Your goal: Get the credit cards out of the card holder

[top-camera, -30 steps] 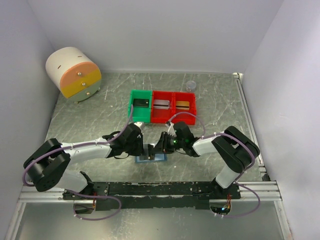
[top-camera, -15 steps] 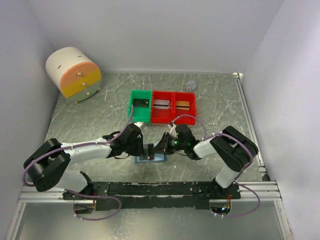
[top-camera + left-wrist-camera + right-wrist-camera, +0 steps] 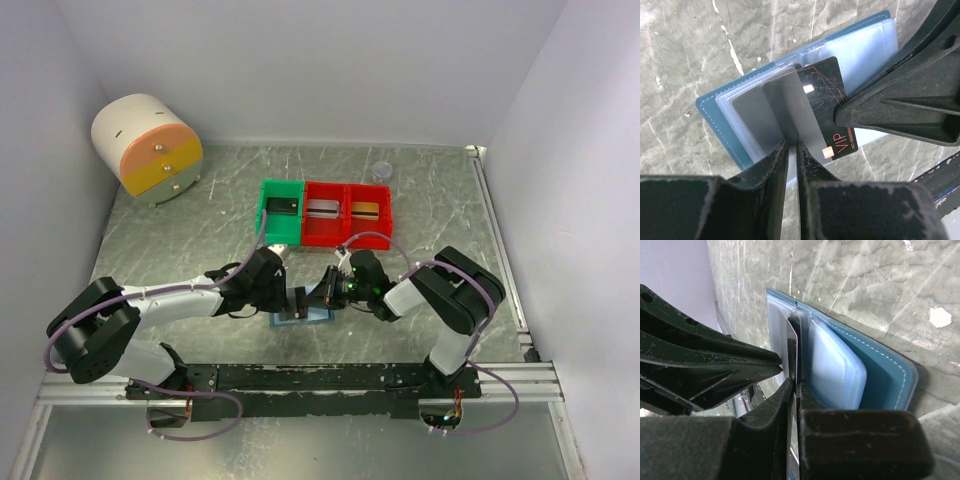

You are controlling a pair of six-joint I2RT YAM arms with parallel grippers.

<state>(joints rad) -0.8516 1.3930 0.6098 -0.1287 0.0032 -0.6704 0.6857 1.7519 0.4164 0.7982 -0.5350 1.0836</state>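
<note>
Pinching near-shut: L fingers [image 3: 767, 175] on clear sleeve [image 3: 785, 110], R fingers [image 3: 770, 412] on dark card [image 3: 825, 100].

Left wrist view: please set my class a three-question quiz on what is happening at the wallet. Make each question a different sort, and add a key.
1. True or false: the card holder is folded shut.
2. Which does the left gripper pinch? A) clear sleeve B) gold card C) snap tab
3. Fill in: the dark card, gripped at its edge by the right gripper, is printed with the letters ___.

Key: 1 false, it lies open; 2 A; 3 VIP.
</note>
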